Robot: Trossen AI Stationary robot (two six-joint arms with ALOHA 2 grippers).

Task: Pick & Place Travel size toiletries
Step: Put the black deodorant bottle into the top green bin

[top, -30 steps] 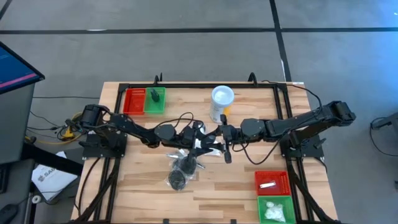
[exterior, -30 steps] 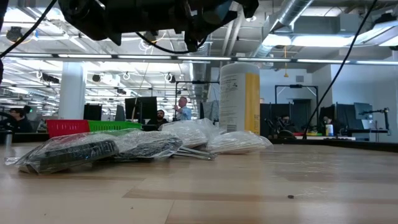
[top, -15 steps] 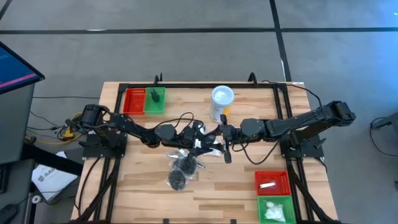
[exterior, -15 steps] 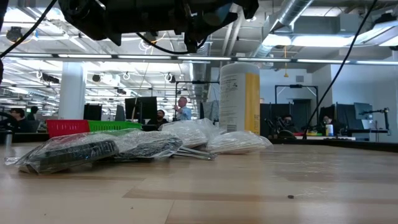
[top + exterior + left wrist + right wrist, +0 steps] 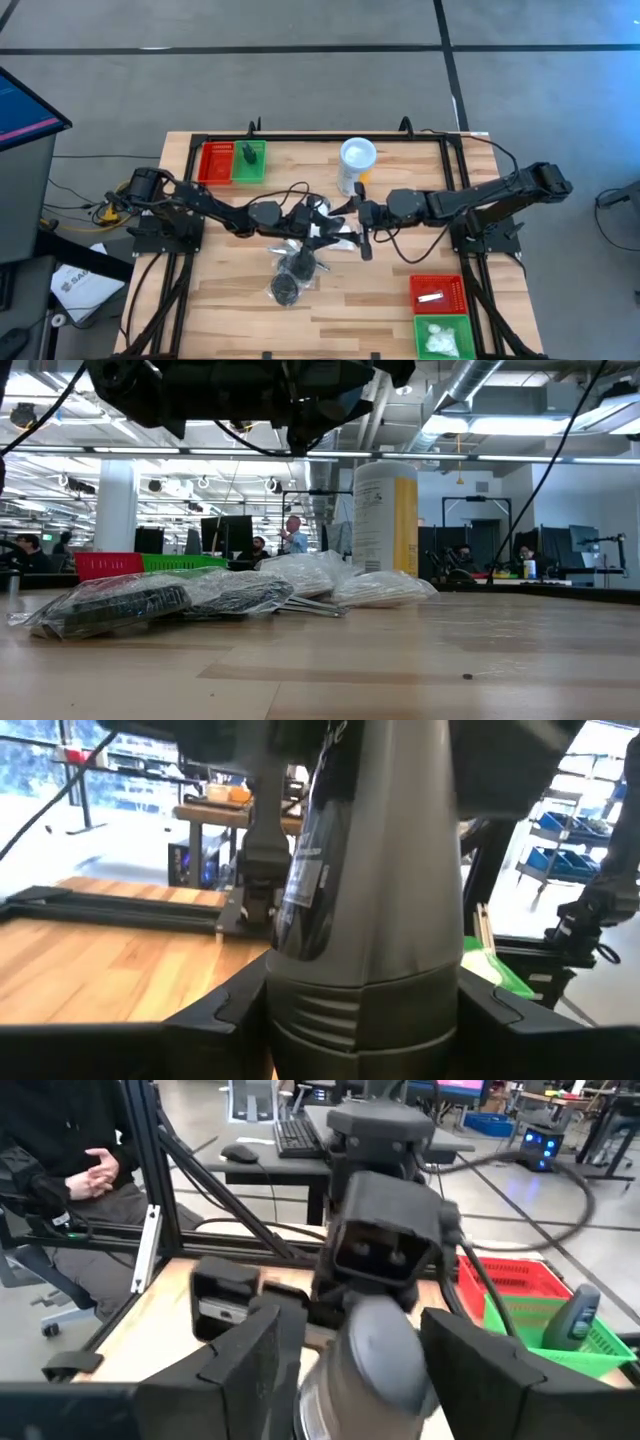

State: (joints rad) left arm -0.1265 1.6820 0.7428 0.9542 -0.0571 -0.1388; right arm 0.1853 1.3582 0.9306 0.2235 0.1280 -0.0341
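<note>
As the arms meet above mid-table, the left gripper (image 5: pixel 318 220) clamps a silvery tube (image 5: pixel 365 920). Whether the right gripper (image 5: pixel 360 213) grips its far end, I cannot tell. The left has dipped slightly and the right has opened wider, likely a handover. Other toiletries (image 5: pixel 295 270) lie heaped below.

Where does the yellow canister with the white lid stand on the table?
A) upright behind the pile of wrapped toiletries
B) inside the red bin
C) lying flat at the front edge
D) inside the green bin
A: the yellow canister stands upright on bare wood, behind the wrapped toiletries, outside every bin.
</note>
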